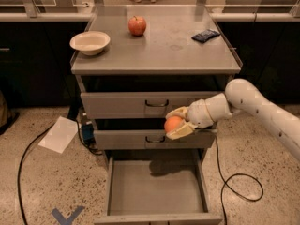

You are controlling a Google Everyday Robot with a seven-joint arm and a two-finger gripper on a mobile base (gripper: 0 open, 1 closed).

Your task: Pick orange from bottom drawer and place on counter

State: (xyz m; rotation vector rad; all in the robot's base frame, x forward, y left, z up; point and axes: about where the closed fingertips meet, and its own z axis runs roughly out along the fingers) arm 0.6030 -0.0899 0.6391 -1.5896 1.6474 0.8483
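We see the gripper (176, 123) below the counter (161, 55), out in front of the cabinet face and towards the right half of the counter's front edge. Its fingers (182, 131) are closed around the orange (172, 123), one above the fruit and one beneath, parted only as far as the orange forces them. The fruit hangs clear in the air, two drawer levels beneath the counter, with the bottom drawer (154, 189) pulled out and bare on its floor further down again.

We judge the picking half done and the placing half open. What the coming move turns on is this: the counter lies above the orange and behind it, and the front lip juts between the two. So we think the arm needs to lift first until the fruit clears that lip, and only then carry it inwards over the surface.

On the counter, the bowl (90, 42) sits at the left edge, the apple (137, 26) at the back, left of centre, and a dark packet (205, 35) at the back right. The front middle of the counter looks the easiest spot to us.
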